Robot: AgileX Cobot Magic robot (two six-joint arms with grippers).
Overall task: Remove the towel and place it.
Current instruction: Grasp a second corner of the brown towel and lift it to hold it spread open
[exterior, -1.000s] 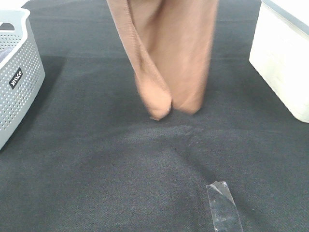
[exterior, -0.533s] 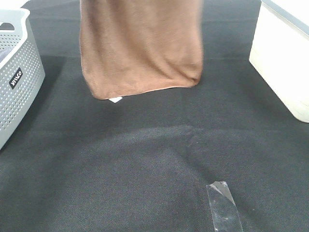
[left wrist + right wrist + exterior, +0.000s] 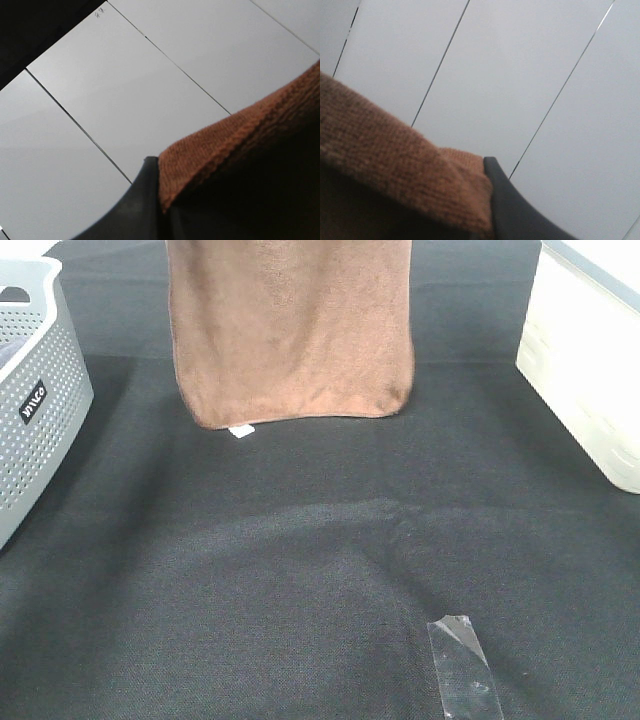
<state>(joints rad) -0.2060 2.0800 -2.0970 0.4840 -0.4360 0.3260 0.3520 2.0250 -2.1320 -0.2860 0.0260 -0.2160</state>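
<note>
Towel (image 3: 290, 330), gripped by left end effector (image 3: 159, 197) and right end effector (image 3: 491, 212), overhangs black cloth (image 3: 300, 570).

the brown towel (image 3: 292, 330) hung flat at upper centre of the frame, hem lowest, white tag (image 3: 240, 430) at its lower-left corner.

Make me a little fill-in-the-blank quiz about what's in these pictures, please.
1. The hanging towel is ____ in colour.
2. The small tag at its lower corner is ____.
3. The grey basket with holes stands at the ____ edge of the overhead picture.
4. The strip of clear tape lies on a ____ cloth.
Missing words: brown; white; left; black.
</note>
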